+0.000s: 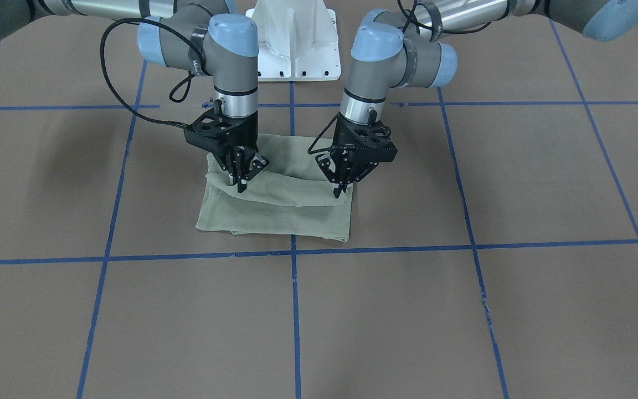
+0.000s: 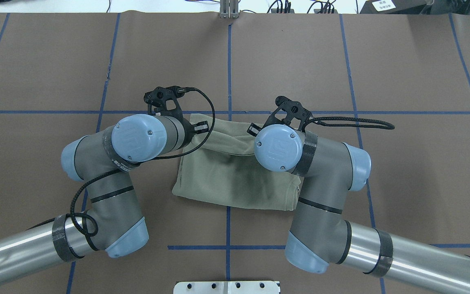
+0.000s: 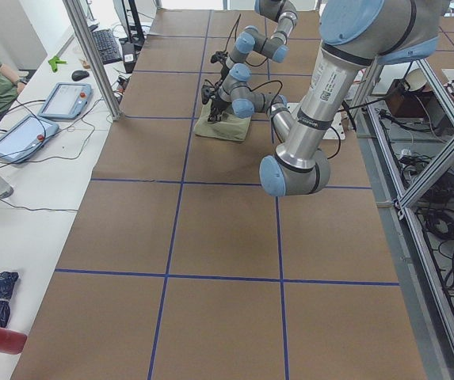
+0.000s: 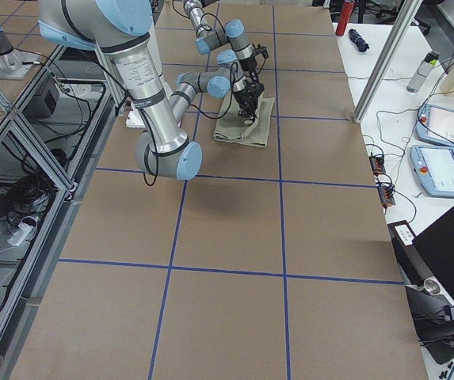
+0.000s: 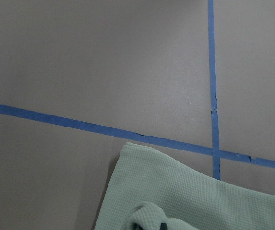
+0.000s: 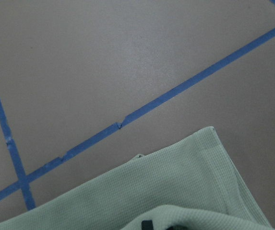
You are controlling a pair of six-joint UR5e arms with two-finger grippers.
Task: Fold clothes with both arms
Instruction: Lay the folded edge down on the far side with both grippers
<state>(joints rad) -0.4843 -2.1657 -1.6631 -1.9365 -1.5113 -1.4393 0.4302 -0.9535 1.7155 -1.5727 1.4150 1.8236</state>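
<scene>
Seen from overhead, the towel (image 2: 231, 179) lies flat with its long axis running 9 to 3 o'clock, and its body spreads toward 6 from both hands. At its 12 o'clock edge, the left gripper (image 1: 345, 185) and right gripper (image 1: 241, 178) each pinch a raised fold (neither is nearer). That fold is probably about to be let go.

A brown tabletop (image 1: 518, 310) is running the length of the room, blue tape lines (image 1: 294, 310) dividing it into large squares under soft, even light. Along one side a white desk (image 3: 20, 237) is carrying a tablet-like screen (image 3: 64, 100), a keyboard (image 3: 104, 46) and a mouse (image 3: 79, 75). A silver post (image 3: 92, 55) is rising at its edge, and an open metal frame (image 3: 440, 162) with loose cables is lining the opposite side.
</scene>
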